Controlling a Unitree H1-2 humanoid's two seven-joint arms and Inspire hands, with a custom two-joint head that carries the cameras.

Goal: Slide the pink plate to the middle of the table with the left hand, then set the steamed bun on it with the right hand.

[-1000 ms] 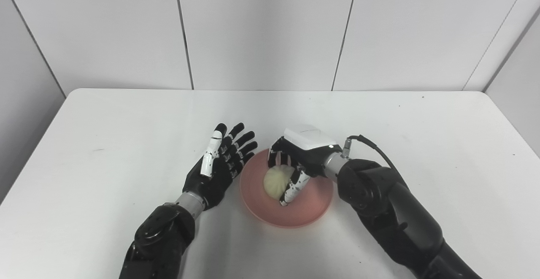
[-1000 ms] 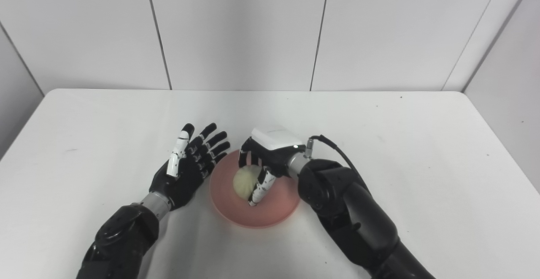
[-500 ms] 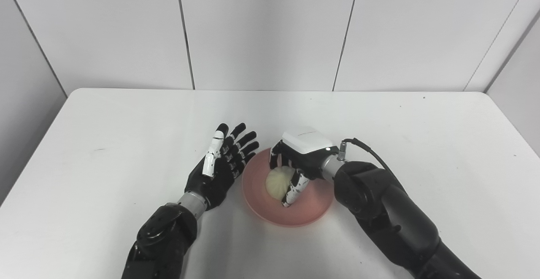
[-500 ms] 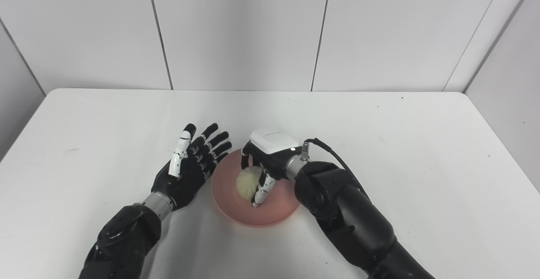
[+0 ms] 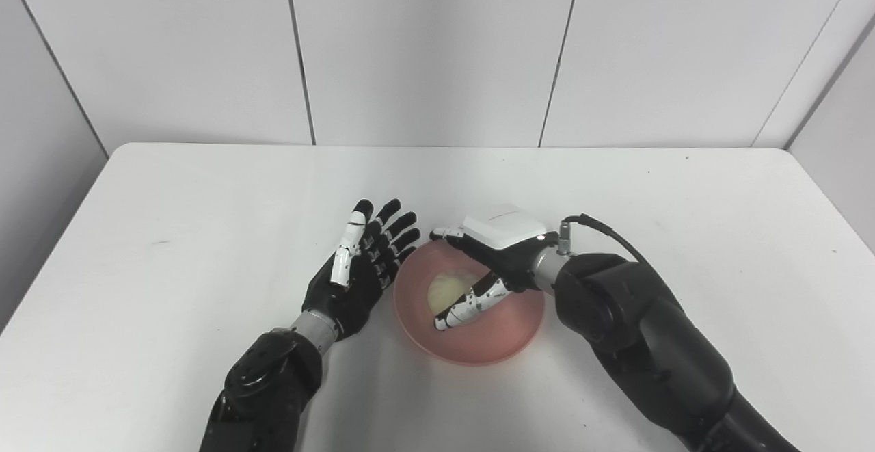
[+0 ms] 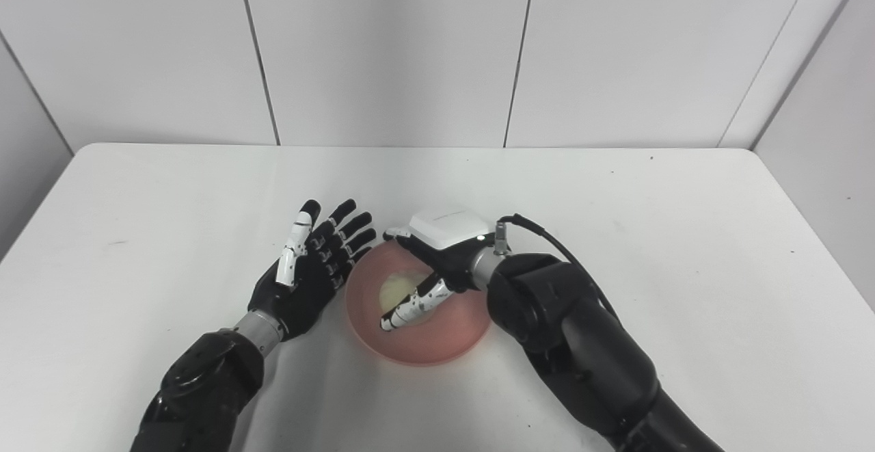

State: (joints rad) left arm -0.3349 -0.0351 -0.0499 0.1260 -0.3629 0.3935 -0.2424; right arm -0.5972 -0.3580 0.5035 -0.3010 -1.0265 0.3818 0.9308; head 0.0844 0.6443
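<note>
White table (image 5: 205, 192): R hand (image 5: 489, 260) splayed, released over bun (image 5: 444, 289) on pink plate (image 5: 478, 346); L hand (image 5: 359, 267) flat, empty beside.

Steamed bun (image 5: 444, 289) partly hidden under the right robot hand (image 5: 493, 255), its right side covered, contact between thumb and bun unclear, far rim of the pink plate (image 5: 472, 346) behind that robot hand unseen, both forearms cut off by the bottom edge, bench (image 5: 205, 199) corners cropped at the sides
</note>
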